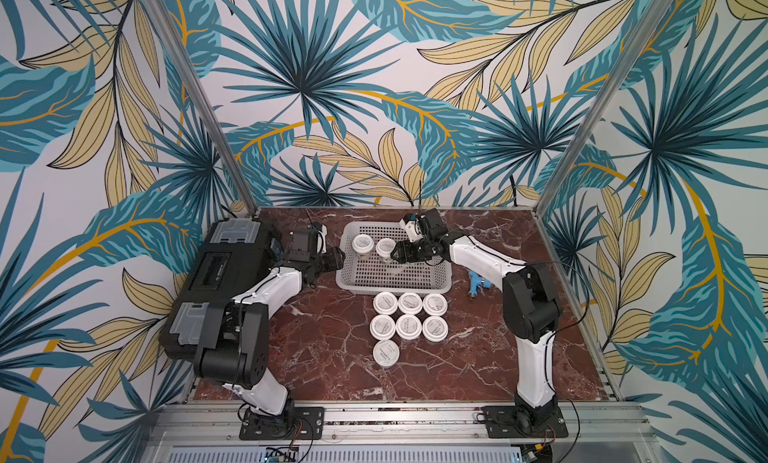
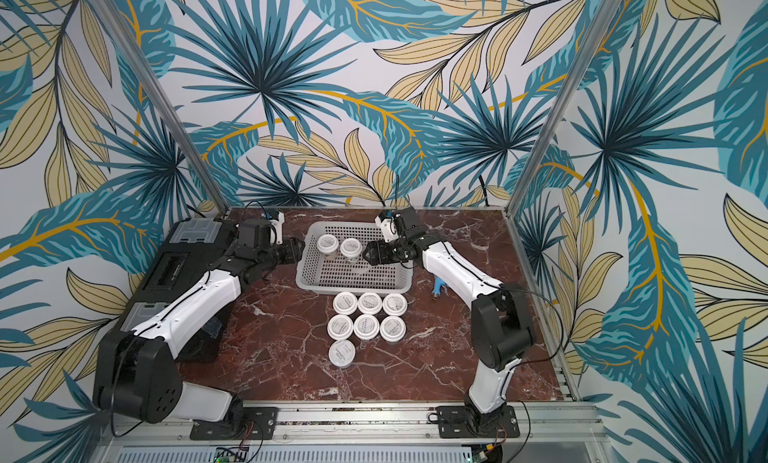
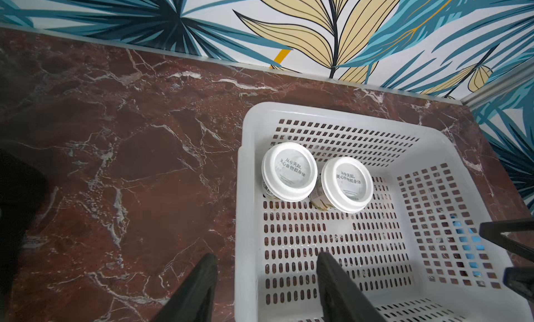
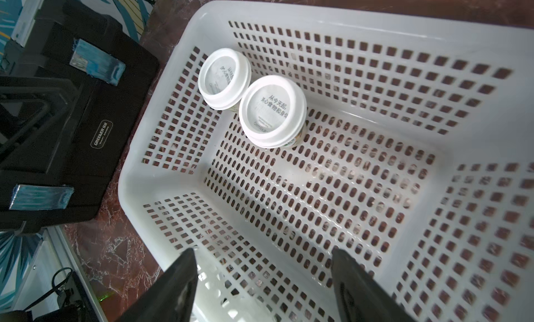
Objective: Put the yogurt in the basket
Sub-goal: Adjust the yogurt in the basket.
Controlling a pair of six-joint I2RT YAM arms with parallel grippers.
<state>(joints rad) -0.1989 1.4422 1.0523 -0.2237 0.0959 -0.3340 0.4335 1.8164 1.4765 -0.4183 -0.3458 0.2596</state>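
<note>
Two yogurt jars (image 1: 385,246) upright in the basket (image 1: 395,289), seven on the counter (image 1: 332,357) beside it. Spread and empty: left tool (image 3: 267,257), right tool (image 4: 263,251). We reckon light, rigid, slick, so pinch under the lid.

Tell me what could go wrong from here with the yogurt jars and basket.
1. The left gripper's open jaws are above the white perforated plastic basket's wall; coming down there might knock it.
2. The seven white-lidded clear jars on the red marble table stand tightly packed, so reaching for one may nudge its neighbours.
</note>
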